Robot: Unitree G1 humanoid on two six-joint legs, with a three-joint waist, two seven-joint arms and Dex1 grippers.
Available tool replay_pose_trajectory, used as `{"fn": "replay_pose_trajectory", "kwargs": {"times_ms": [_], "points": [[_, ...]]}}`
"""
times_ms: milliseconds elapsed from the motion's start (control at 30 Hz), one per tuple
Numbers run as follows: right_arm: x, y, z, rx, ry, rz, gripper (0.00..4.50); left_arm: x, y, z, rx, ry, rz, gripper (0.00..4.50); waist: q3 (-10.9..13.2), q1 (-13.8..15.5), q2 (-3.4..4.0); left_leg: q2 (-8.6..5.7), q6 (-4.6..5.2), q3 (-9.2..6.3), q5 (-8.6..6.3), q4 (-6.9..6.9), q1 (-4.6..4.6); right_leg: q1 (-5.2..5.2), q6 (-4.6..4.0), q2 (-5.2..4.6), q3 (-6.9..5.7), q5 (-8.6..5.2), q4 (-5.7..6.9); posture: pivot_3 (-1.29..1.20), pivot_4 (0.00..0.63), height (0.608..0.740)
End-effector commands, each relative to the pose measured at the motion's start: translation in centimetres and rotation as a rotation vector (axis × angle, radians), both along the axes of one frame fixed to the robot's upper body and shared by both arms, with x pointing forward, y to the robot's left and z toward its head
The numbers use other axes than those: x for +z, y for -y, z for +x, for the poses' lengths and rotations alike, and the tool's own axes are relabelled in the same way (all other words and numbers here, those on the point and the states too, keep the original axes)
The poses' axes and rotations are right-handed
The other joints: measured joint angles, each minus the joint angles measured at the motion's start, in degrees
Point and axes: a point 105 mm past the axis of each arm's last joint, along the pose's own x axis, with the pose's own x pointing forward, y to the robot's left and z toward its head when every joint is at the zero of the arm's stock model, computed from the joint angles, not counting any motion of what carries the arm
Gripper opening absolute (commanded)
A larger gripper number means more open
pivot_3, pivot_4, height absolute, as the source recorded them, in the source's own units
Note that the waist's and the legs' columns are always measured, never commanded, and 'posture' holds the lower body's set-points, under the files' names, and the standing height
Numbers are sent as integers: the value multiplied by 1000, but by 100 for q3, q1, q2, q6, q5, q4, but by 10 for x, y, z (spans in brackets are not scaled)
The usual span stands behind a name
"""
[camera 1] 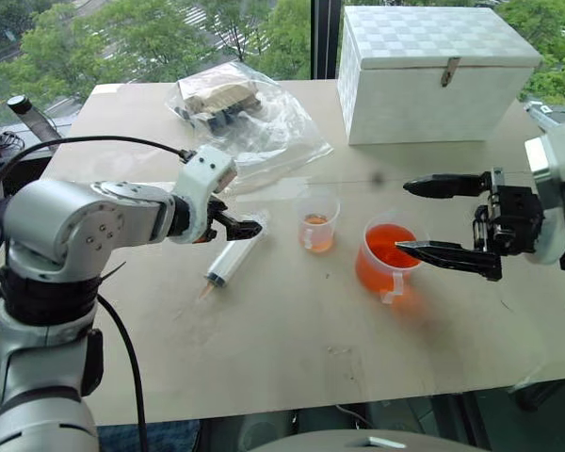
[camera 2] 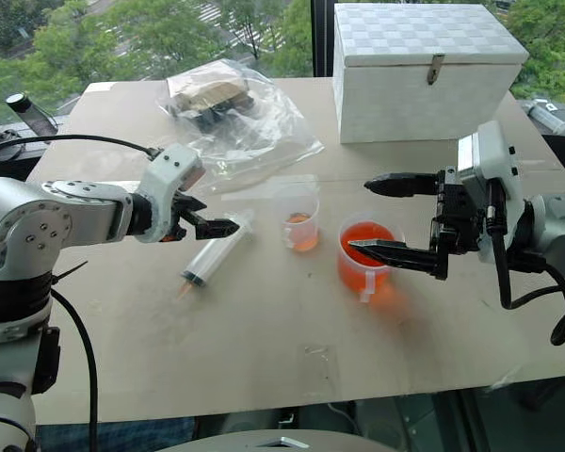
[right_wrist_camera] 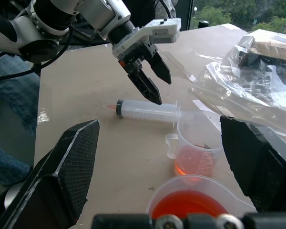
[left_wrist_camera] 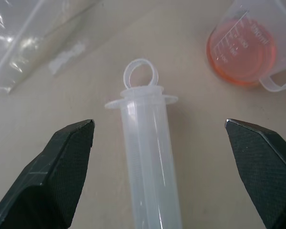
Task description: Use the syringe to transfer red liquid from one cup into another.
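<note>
The syringe [camera 1: 234, 260] lies flat on the table [camera 1: 292, 348], its orange tip toward the front left and its plunger ring toward the small cup. My left gripper [camera 1: 248, 227] hovers open just above its plunger end; in the left wrist view the syringe [left_wrist_camera: 148, 157] lies between the two spread fingers [left_wrist_camera: 62, 162]. The narrow cup [camera 1: 317, 222] holds a little orange-red liquid. To its right, the wide beaker [camera 1: 388, 259] holds much more red liquid [camera 1: 384, 235]. My right gripper [camera 1: 404, 217] is open, pointing left, above and just right of the beaker.
A white box with a latch [camera 1: 433, 71] stands at the back right. A clear plastic bag with packed items [camera 1: 235, 108] lies at the back, behind the left gripper. A dark bottle [camera 1: 28, 111] sits off the table's left edge.
</note>
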Motion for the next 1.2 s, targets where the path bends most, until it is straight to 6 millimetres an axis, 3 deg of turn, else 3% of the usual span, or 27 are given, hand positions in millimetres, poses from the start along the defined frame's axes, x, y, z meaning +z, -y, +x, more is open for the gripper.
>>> {"fn": "replay_pose_trajectory", "kwargs": {"times_ms": [33,233,500,833,1200], "points": [[8,-3,-4,-20,12,-13,4302,0,-3,1,7,-36,37,4499,0,1,-1,0,-1,0,1,0,-4,-4,0,0,0,0,1,0,150,740],[1,-4,-4,-48,-7,-37,4302,-13,-1,5,7,-107,85,4499,-1,43,-2,0,-4,-4,4,33,-79,-69,2,-2,-3,1,20,0,150,740],[-8,-4,-7,-75,-23,-42,4302,-33,-2,14,52,-201,106,4499,-1,49,-4,0,-4,-3,3,35,-83,-69,2,-1,-5,1,18,0,150,740],[-17,6,-2,-157,-13,-109,4302,-36,-6,24,61,-225,169,4499,-2,53,-4,-1,-3,-2,4,45,-80,-69,2,1,-4,1,34,0,150,740],[-26,2,-3,-176,-18,-77,4302,-32,-3,37,6,-237,221,4499,-3,60,-4,-2,-1,-2,3,80,-78,-69,2,4,-2,0,71,0,150,740]]}}
